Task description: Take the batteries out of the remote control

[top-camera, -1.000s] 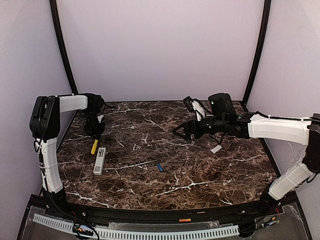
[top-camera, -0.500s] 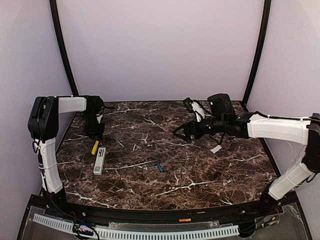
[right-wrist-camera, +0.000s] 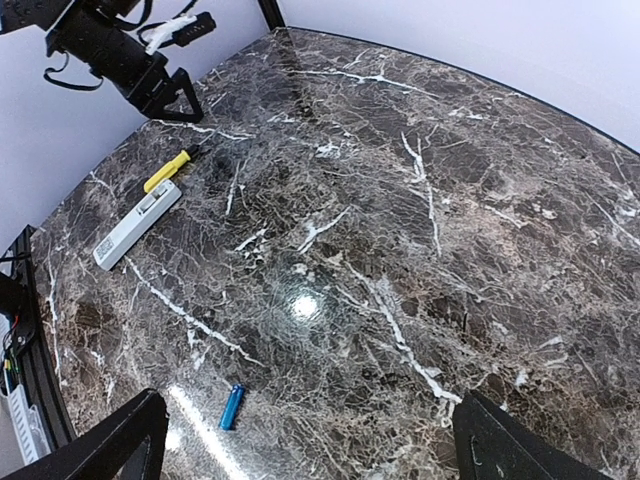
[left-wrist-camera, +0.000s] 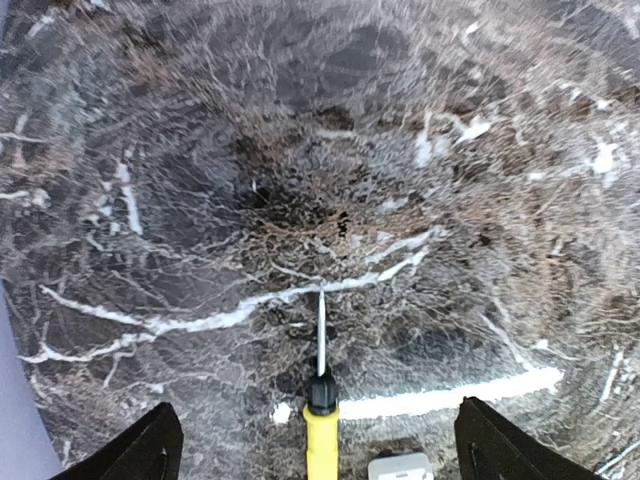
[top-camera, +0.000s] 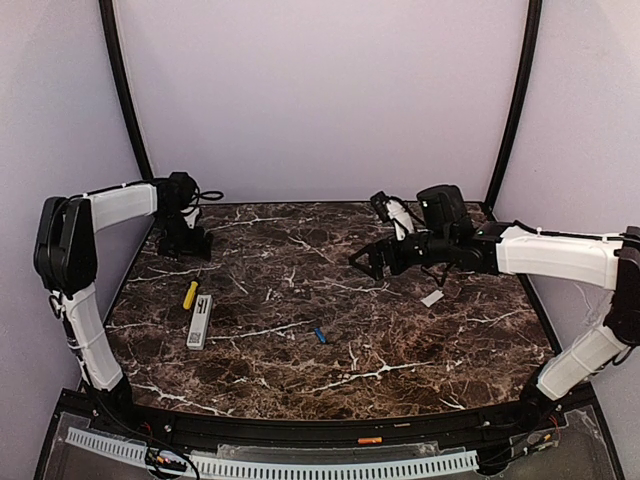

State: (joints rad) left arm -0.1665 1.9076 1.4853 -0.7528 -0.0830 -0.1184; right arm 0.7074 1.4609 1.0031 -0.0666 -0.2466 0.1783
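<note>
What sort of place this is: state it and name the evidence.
Probably a robot test cell, not a home: left arm and right arm mounted at a marble-patterned table, plain lilac walls close around, black frame poles.

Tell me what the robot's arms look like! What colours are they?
Both the left arm and the right arm are smooth white tubes joined by chunky black joints. Each one ends in a black wrist with two black, wedge-shaped fingers. A thin black cable loops out near the left wrist.
</note>
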